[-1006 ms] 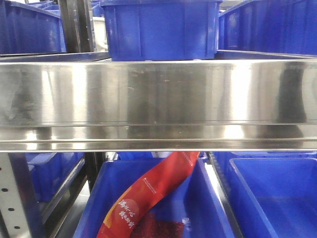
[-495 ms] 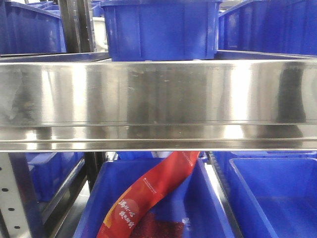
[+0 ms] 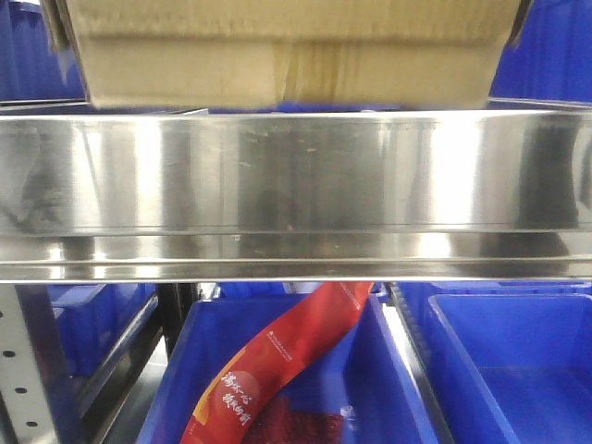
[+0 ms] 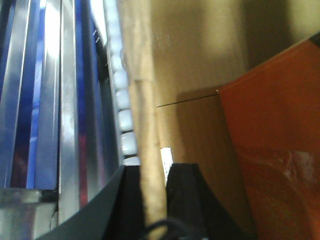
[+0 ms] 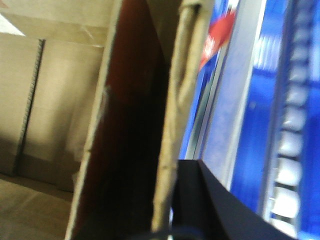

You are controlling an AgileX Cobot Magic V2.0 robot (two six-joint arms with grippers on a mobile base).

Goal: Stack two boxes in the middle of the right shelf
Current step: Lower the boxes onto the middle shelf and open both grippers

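In the left wrist view, the left gripper (image 4: 152, 200) has its black jaws clenched on the thin edge of a cardboard carton (image 4: 200, 65), one dark finger on each side of the corrugated wall, which runs straight up from between them. To the right of the jaws lies the carton's brown inner face and an orange-red sheet (image 4: 272, 150); to their left, just beside the wall, runs a row of pale rollers (image 4: 122, 120), and beyond that the shiny steel rail of the shelf (image 4: 50, 100).

In the right wrist view, the right gripper (image 5: 165, 220) has one black finger (image 5: 210, 205) pressed against the outer side of a ragged cardboard wall; the other finger is hidden in the dark gap behind it, so whether these jaws are clamped cannot be told. Left of the wall is a reddish-brown panel (image 5: 125, 125) and more cardboard; right of it, blue bins (image 5: 255, 115) and a red packet (image 5: 217, 37).

In the front view, the carton (image 3: 287, 51) sits above the shelf's broad reflective front rail (image 3: 296, 176), its taped centre seam facing the camera; whether its base touches the tier cannot be told. Below the rail, a blue bin (image 3: 185, 370) holds a red packet (image 3: 277, 370) with white print.
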